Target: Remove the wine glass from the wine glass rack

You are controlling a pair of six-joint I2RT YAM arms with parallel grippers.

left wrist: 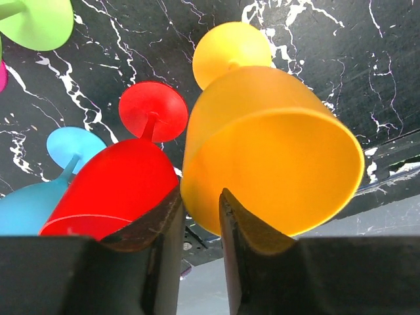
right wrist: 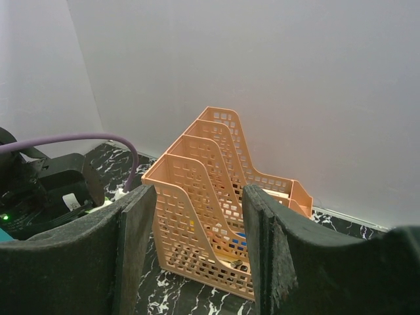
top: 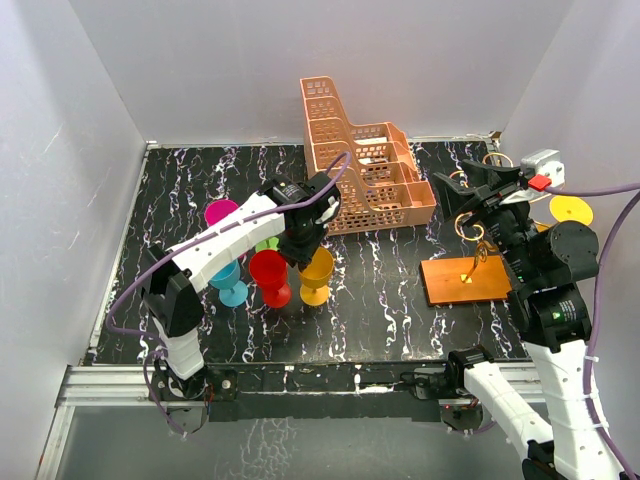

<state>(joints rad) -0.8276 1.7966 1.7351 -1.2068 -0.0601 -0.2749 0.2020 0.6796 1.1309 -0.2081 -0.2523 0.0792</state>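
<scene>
Left wrist: left jaws narrowly astride yellow wine glass (left wrist: 262, 144) rim; right jaws wide.

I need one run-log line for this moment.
yellow glass: upright on table | left fingers: astride its rim | right fingers: open, empty, by rack

Orange wine glass (top: 318, 274) upright, away from rack (top: 462, 283)

rack (top: 462, 282) partly behind left arm, blue glass (left wrist: 23, 209) cut by edge
</scene>
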